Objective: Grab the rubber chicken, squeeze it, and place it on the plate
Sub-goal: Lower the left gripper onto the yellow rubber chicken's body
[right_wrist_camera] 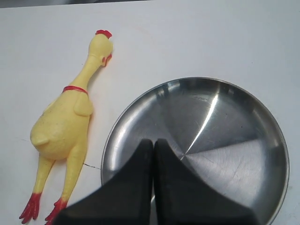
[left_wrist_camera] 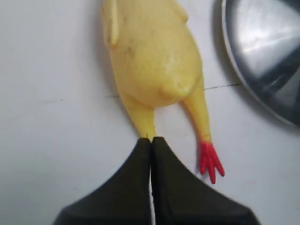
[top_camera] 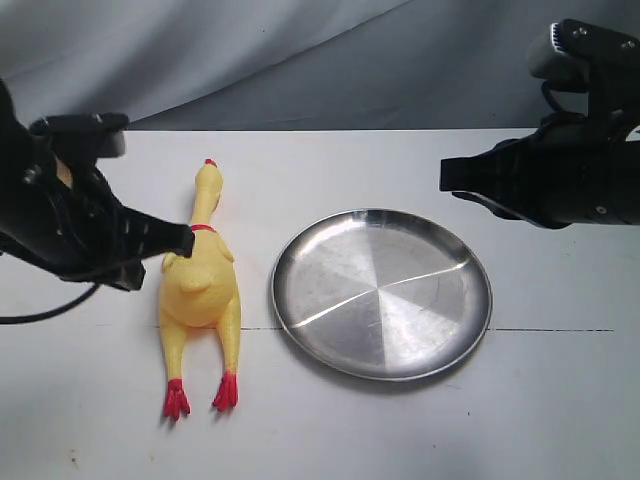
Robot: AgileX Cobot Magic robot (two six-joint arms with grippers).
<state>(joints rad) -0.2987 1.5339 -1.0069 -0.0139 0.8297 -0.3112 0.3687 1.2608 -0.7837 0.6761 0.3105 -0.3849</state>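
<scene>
The left tool (top_camera: 188, 240) sits at the left of the table (top_camera: 400, 430). Its two fingers are pressed flat together with nothing between them, and the left wrist view shows only a thin seam where they meet. In the exterior view its tip points toward 3 o'clock and ends right at the flank of the rubber chicken (top_camera: 200, 290), just below the red collar. It hovers over the toy without touching it.

The chicken lies flat on the table with its long axis running 12 to 6 o'clock, comb at 12 and red feet at 6. The tool therefore meets the body crosswise, which suits a grip across the belly. In my judgement the fingers must first part and come down over the widest part.

At 3 o'clock of the chicken, just beside it and not touching, lies the plate (top_camera: 400, 320), bare. The right tool (top_camera: 447, 180), likewise closed and empty, hangs near the plate's 1 o'clock rim, well apart from the chicken. The left arm is plainly the nearer one for the pick, and the carry afterwards would run toward 3 o'clock.
</scene>
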